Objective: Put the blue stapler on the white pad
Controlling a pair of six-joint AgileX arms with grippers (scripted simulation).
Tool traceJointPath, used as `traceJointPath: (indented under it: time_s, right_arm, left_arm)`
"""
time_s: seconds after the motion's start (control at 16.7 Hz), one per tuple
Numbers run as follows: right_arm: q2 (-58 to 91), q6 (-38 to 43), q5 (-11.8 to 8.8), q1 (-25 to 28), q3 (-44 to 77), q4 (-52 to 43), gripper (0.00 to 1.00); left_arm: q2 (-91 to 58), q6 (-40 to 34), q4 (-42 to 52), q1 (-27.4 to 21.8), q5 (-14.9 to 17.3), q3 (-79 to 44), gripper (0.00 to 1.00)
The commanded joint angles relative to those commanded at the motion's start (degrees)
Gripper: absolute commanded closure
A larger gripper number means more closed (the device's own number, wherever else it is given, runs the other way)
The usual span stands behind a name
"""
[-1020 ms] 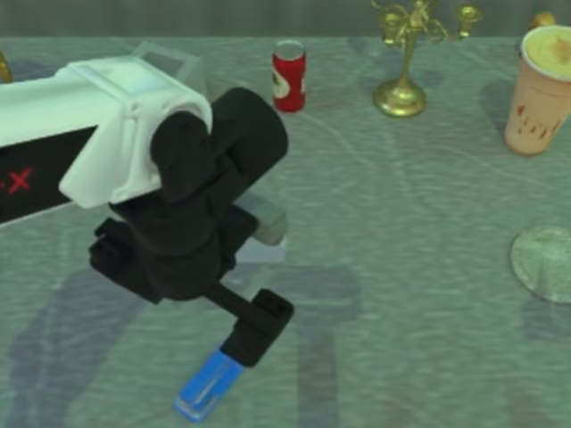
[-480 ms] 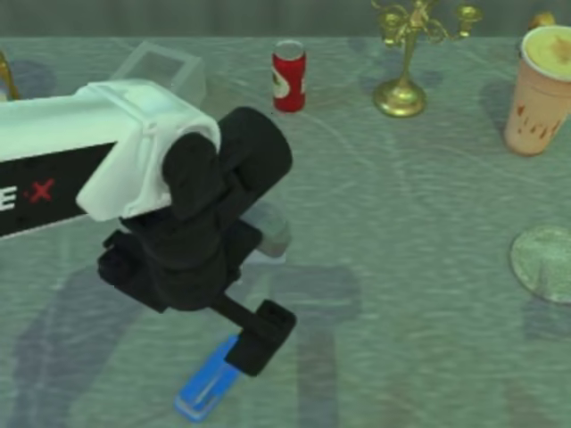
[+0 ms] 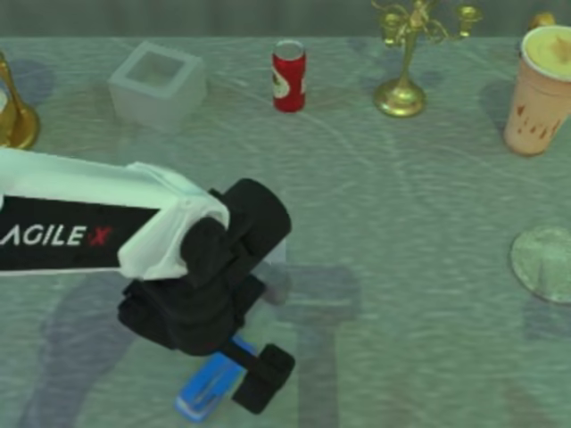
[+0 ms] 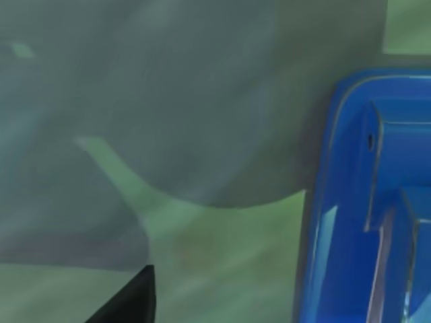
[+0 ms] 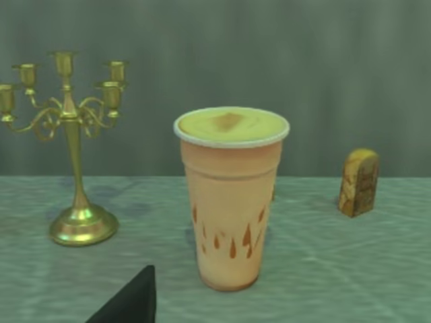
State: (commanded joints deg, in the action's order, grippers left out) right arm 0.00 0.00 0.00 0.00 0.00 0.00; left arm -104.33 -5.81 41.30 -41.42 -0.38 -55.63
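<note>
Left arm swings down toward the lower left of the top view, uncovering the white cube box [image 3: 156, 82]; left gripper [image 3: 254, 379] descends onto the blue stapler [image 3: 207, 389].
Finger spread unclear; stapler lies flat at lower-left edge, likely rigid, light, slick; best pinched across its narrow sides mid-length; right arm out of frame.

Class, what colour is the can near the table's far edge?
The can is red with a pale label, clearest in the top view.

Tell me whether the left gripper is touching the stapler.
Cannot tell. From the top, the left gripper overlaps the stapler, hiding any contact; the left wrist view shows the stapler beside one fingertip, with a gap.
</note>
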Motion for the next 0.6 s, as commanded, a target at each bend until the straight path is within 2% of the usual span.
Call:
traceJointPath:
  time_s: [0.24,0.6]
  right_arm:
    - [0.0,0.0,0.0,0.0,0.0,0.0,0.00]
    - [0.0,0.0,0.0,0.0,0.0,0.0,0.00]
  left_arm:
    - [-0.1,0.0,-0.3,0.0,0.0,0.2,0.00]
    - [-0.1,0.0,-0.3,0.0,0.0,0.2,0.45]
